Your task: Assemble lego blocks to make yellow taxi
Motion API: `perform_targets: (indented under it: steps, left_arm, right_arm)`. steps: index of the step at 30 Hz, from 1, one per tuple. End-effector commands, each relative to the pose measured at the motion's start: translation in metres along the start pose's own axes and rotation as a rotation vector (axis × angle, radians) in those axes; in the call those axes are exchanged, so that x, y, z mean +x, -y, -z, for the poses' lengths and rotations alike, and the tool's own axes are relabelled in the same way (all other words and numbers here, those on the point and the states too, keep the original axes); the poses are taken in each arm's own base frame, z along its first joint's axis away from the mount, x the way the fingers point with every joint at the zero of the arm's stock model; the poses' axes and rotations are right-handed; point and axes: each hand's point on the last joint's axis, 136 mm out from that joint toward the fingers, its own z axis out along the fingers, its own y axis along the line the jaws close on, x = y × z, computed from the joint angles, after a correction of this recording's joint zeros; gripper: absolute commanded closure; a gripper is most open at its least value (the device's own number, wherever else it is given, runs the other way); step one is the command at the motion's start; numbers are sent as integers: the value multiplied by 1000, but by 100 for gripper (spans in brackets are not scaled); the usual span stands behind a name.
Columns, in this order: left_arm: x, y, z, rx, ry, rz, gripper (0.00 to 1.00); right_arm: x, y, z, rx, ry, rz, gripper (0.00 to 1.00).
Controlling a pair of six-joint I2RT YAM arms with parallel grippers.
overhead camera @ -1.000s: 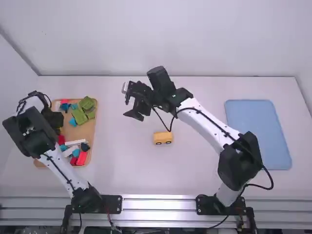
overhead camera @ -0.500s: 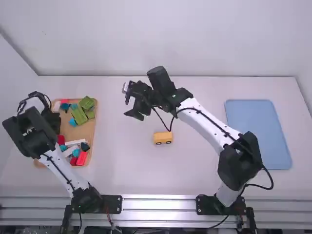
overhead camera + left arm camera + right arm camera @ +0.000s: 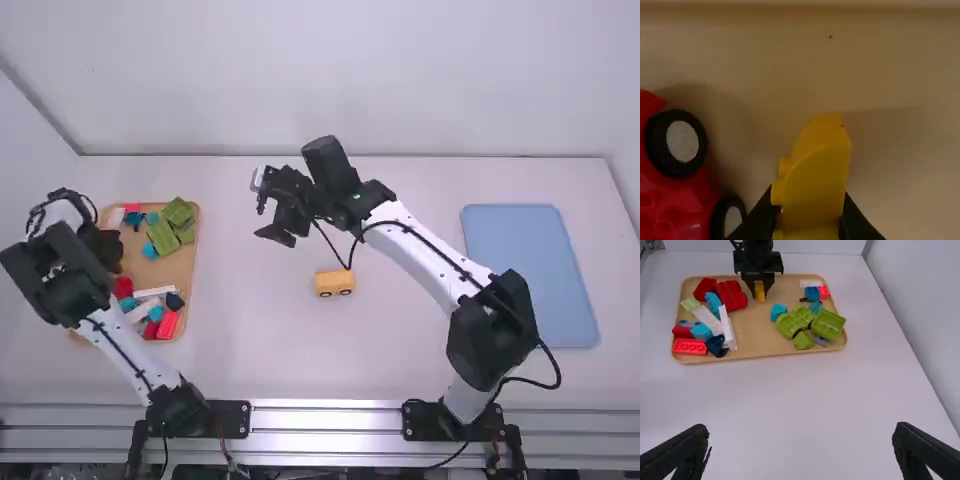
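My left gripper [image 3: 108, 250] is low over the far left part of the wooden tray. In the left wrist view the left gripper [image 3: 807, 222] is shut on a yellow block [image 3: 820, 185], which has a rounded end and studs along one side. The right wrist view shows that yellow block [image 3: 760, 292] between the left fingers, over bare tray. A yellow car base [image 3: 334, 283] with dark wheels stands on the table near the middle. Beyond it, above the table, my right gripper [image 3: 262, 210] is held; its fingers are wide apart and empty, and the right gripper [image 3: 802, 447] frames bare tabletop.
The wooden tray [image 3: 765, 353] also holds green vehicle parts [image 3: 802, 322], a red wheeled piece [image 3: 675, 200] beside the held block, and several red, white and blue blocks. A blue tray [image 3: 530, 275] lies at the right. Walls border the table's back and sides.
The left gripper has shifted slightly leftward over the tray in the last half second. My right arm and the yellow car base have kept their places.
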Motion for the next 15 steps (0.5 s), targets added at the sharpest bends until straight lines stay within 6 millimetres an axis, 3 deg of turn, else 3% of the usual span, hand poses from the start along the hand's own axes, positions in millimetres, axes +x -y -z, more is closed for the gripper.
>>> perform_targets:
  steps: [1,3,6,7,9,12,15]
  left_arm:
    - [-4,10,22,63,-24,-80,98]
    - [-7,12,37,83,-7,-113,98]
    - [-10,10,74,102,79,-155,98]
    - [-11,10,76,102,85,-156,98]
    - [-7,6,105,126,162,-175,98]
    - [11,15,134,233,231,-279,98]
    - [51,38,167,435,305,-526,98]
  right_arm:
    - [-3,9,3,13,10,-5,2]
    - [-2,13,5,22,11,-15,2]
    - [-2,26,10,53,30,-74,2]
    - [-2,27,11,55,31,-77,2]
    - [-2,38,16,81,48,-140,2]
    - [0,45,20,94,57,-181,2]
    - [1,50,23,103,64,-207,2]
